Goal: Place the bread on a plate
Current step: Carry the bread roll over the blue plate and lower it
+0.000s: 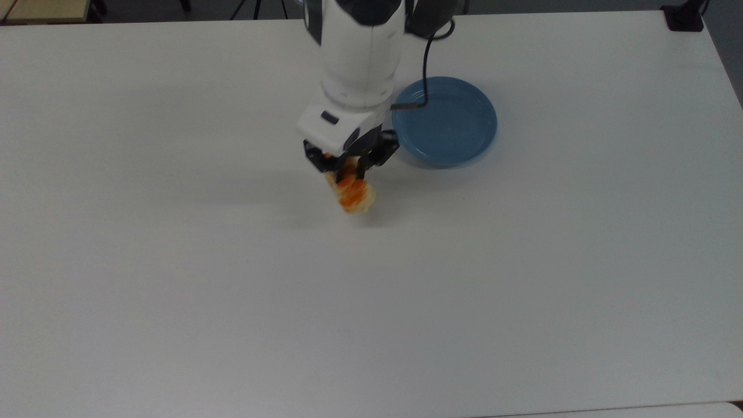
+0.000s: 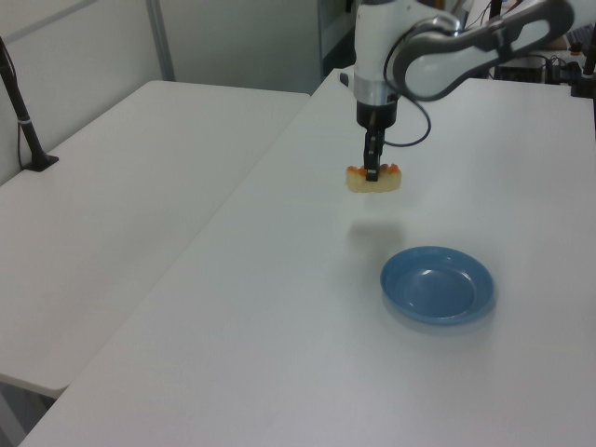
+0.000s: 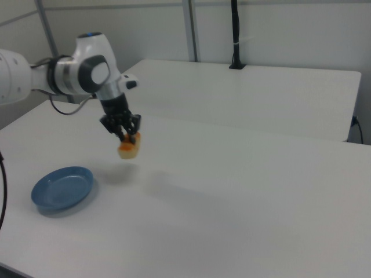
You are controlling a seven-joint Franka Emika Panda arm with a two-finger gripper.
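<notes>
Bread (image 2: 373,179) held clear of counter (image 1: 174,290), shadow beneath it, pinched mid-length in the hand (image 2: 372,173). Plate (image 1: 444,121) sits apart, off to the top view's right of the bread.

Carry step, I'd say: keep height, travel over plate rim w/o clipping it, centre, lower before letting go.

Arm reaches across, wrist vertical, fingers pointing straight down.

In the left view we see the bread (image 2: 372,179) hanging clear above the surface (image 2: 279,354), pinched between the jaws of the gripper (image 2: 372,173), with the plate (image 2: 437,284) resting nearer the camera, toward the left view's right.
</notes>
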